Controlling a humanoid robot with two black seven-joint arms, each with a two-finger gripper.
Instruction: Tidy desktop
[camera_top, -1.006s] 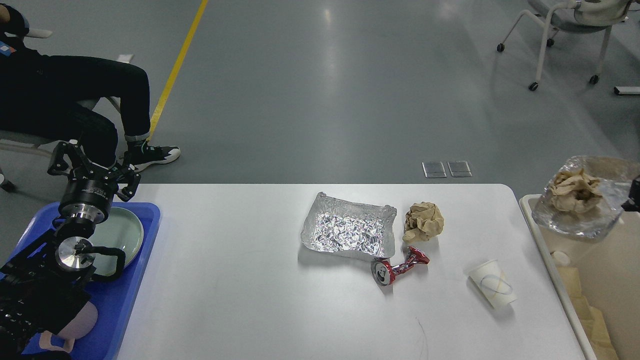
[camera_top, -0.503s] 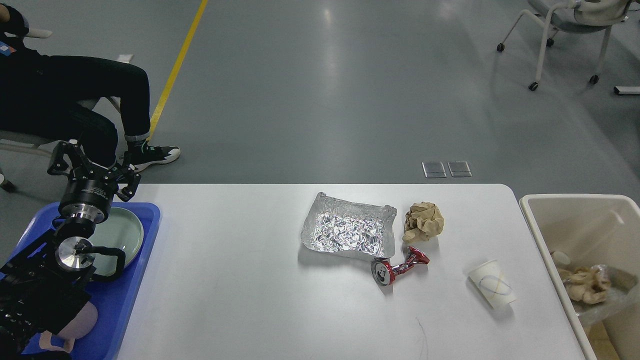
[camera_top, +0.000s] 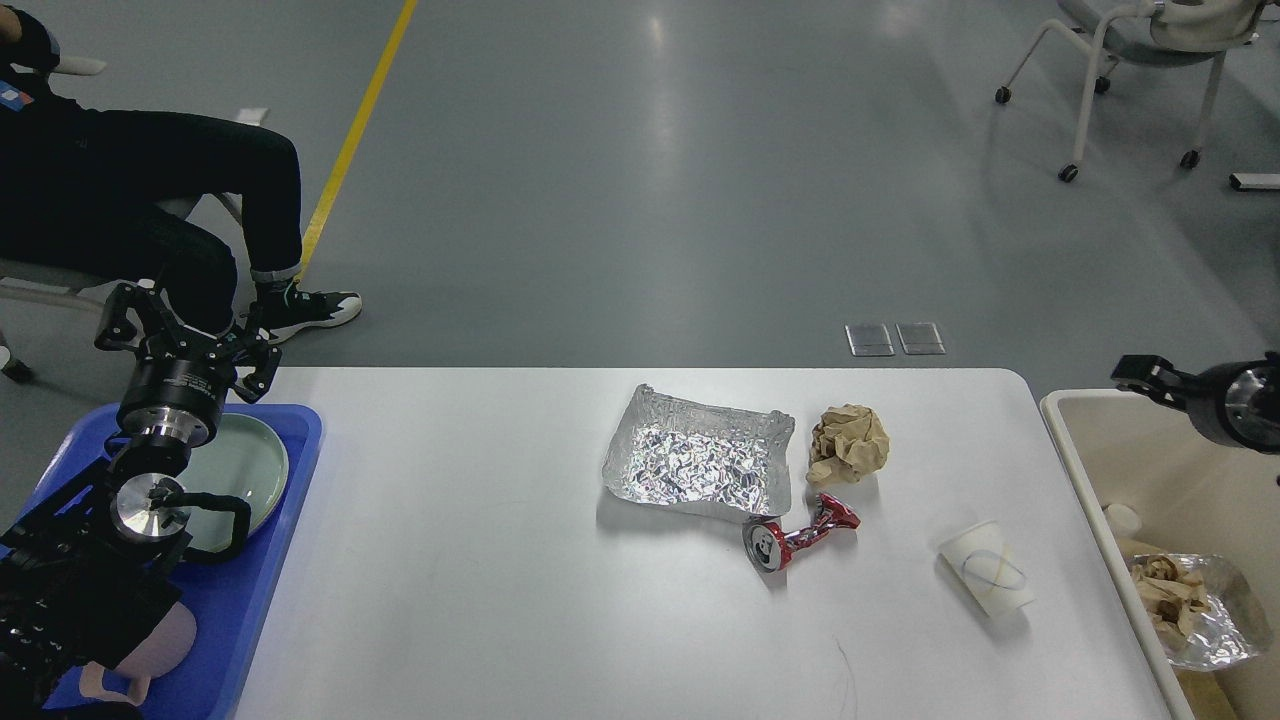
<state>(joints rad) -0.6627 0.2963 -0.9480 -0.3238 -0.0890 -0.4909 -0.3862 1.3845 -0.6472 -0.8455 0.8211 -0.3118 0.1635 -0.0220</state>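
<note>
The white desktop (camera_top: 450, 570) holds an empty foil tray (camera_top: 695, 465), a crumpled brown paper ball (camera_top: 848, 443), a crushed red can (camera_top: 795, 535) and a paper cup (camera_top: 985, 582) lying on its side. My left gripper (camera_top: 185, 335) is open and empty above the far end of the blue tray (camera_top: 265, 600), far left of the litter. My right gripper (camera_top: 1145, 372) reaches in from the right edge above the beige bin (camera_top: 1085, 470). It is dark and only one finger shows.
The bin holds a second foil tray with crumpled paper (camera_top: 1190, 605). The blue tray holds a pale green plate (camera_top: 245, 465) and a pink item (camera_top: 160, 640). A seated person (camera_top: 150, 190) is at far left, a wheeled chair (camera_top: 1130, 60) at far right.
The foil tray with paper that hung over the bin has dropped into it and settled. My right gripper has come back into view above the bin. The left arm has not moved.
</note>
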